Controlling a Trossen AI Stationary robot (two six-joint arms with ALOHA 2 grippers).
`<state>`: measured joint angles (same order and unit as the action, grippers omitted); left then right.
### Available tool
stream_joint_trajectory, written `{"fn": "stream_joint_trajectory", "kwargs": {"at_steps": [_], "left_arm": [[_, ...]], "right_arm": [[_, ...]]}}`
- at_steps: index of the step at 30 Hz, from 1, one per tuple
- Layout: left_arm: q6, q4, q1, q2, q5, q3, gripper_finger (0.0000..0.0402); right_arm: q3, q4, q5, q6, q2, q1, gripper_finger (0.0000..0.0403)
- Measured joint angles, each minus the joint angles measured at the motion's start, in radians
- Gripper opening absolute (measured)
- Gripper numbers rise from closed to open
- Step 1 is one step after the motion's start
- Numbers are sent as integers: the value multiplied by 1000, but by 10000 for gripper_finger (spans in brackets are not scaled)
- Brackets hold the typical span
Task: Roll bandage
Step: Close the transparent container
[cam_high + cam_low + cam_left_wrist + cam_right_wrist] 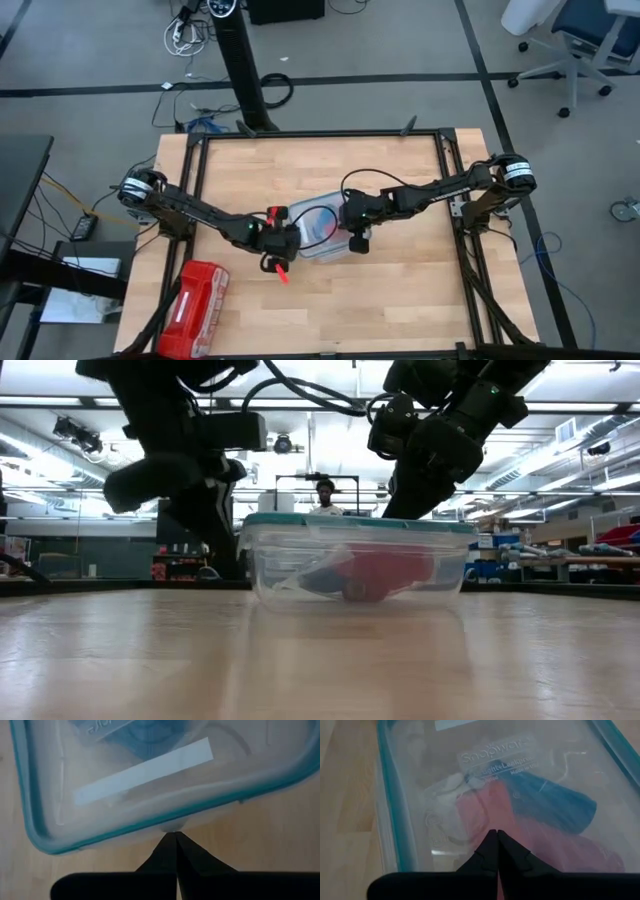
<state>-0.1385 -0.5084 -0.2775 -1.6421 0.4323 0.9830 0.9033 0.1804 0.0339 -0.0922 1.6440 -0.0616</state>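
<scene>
Blue fabric, the bandage (555,800), lies inside a clear lidded container (318,232) with a teal rim, next to a red-pink roll (530,837) and some white material. The container sits near the middle of the wooden table (400,300), its lid on. The left claw (175,837) is closed, its fingertips pressed together and holding nothing, right at the edge of the container's rim. The right claw (497,834) is also closed and empty, poised over the lid above the contents. A red zip pouch (195,295) rests near the table's front left corner. A person (325,497) shows in the room beyond.
</scene>
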Motion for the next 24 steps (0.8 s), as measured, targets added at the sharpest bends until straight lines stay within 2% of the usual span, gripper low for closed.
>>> {"fn": "stream_joint_trajectory", "kwargs": {"at_steps": [16, 24], "left_arm": [[2, 486, -21, -3, 91, -180, 0], [4, 613, -20, -5, 125, -228, 0]], "right_arm": [[-1, 2, -14, -12, -1, 0, 0], [-1, -3, -19, -14, -1, 0, 0]]}}
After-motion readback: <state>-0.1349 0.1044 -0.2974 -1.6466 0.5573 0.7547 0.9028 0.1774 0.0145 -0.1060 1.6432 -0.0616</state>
